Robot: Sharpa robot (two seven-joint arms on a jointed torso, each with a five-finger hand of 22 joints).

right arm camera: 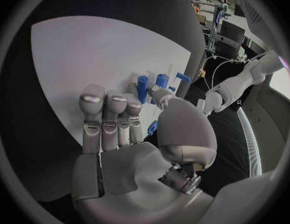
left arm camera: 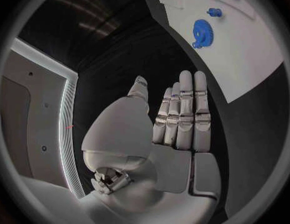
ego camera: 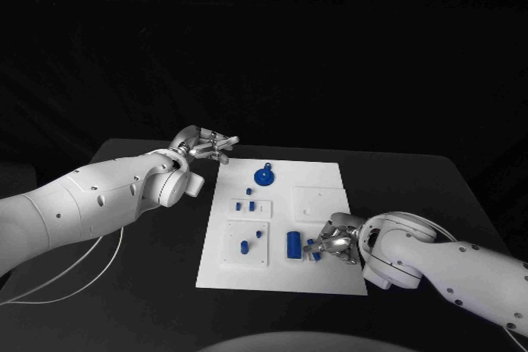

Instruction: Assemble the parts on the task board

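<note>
1. The task board is a white plate lying in the middle of the head frame on the black table, its long side running from the frame's lower centre up toward the centre.
2. A blue gear sits near the board's upper edge; the left wrist view shows it too, with a smaller blue part just beside it.
3. Small blue pegs stand in a raised block left of centre on the board, and more stand in a larger block below it.
4. A blue cylinder lies on the board's lower middle, its long axis running up and down the frame.
5. The right hand is low over the board's lower right part, just right of the cylinder. Its fingers are curled side by side, the thumb bent toward them.
6. A small blue piece shows beside the thumb in the right wrist view; it seems to be touched by the fingertips, but whether it is gripped I cannot tell.
7. The left hand hovers off the board's upper left corner, over the table. Its fingers are straight and together, the thumb apart, holding nothing; the gear lies well beyond the fingertips.
</note>
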